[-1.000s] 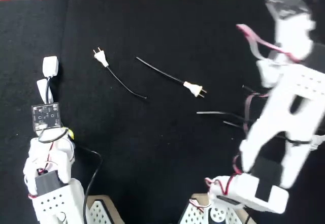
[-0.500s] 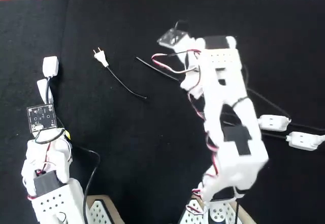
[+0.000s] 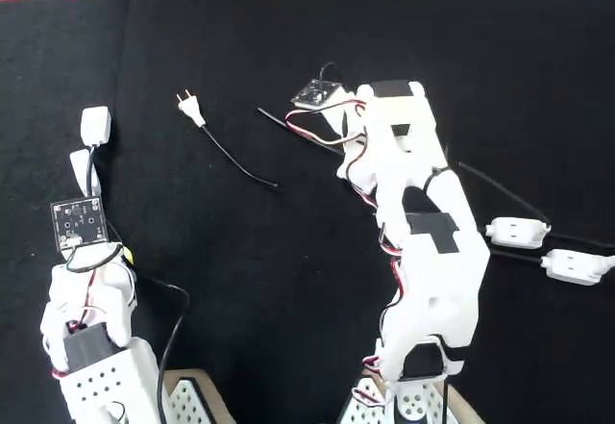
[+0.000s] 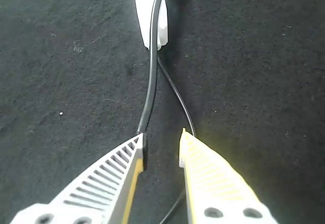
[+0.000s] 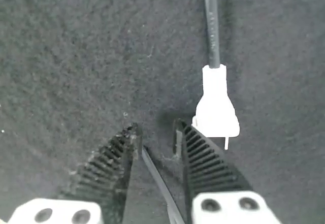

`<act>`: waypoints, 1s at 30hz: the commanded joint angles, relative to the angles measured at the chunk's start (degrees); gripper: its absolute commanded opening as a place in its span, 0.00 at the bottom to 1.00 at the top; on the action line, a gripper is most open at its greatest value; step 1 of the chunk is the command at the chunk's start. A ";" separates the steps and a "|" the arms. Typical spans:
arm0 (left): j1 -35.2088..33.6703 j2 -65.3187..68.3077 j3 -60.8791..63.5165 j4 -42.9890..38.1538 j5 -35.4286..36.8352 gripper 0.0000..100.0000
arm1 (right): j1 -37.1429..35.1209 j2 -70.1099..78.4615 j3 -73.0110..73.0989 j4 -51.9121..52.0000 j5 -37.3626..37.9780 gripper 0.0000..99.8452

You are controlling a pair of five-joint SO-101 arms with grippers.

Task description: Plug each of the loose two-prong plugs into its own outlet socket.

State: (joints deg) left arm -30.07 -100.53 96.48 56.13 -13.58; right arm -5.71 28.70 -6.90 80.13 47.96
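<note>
A loose white plug point(image 3: 190, 107) with a short black cord lies at the back left of the black table point(image 3: 240, 280). My right arm point(image 3: 396, 126) stands over the table's middle. Its gripper point(image 5: 155, 132) is open, pointing down at the mat, and a second white plug point(image 5: 216, 104) lies just outside one finger point(image 5: 200, 153), prongs toward it. Two white outlet sockets point(image 3: 516, 233) lie at the right, two more point(image 3: 93, 126) at the left. My left gripper point(image 4: 160, 141) is open over their black cords point(image 4: 151, 76), a little short of one socket point(image 4: 151, 10).
A thin black cord point(image 5: 155, 176) runs between the right gripper's fingers. Black cords point(image 3: 495, 186) trail from the right sockets to the table's right edge. Both arm bases point(image 3: 183, 400) stand at the front edge.
My right arm has swung from the right side to the table's middle and now covers the second plug. The two right sockets have come into sight. The left arm has hardly moved.
</note>
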 commanded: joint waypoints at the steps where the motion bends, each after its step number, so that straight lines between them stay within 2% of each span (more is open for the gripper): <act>1: -0.40 -0.35 0.92 0.26 -0.26 0.13 | -0.62 -3.56 -2.77 -0.53 2.46 0.11; 7: -0.40 -0.35 1.01 0.26 -0.26 0.13 | 1.05 -1.27 -6.02 -2.81 5.63 0.11; 30: -0.40 -0.35 1.01 0.26 -0.26 0.13 | 2.81 13.58 -16.84 -2.37 6.51 0.11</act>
State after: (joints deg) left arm -30.07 -100.53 96.48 56.13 -13.58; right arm -3.60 42.24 -22.46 77.58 54.02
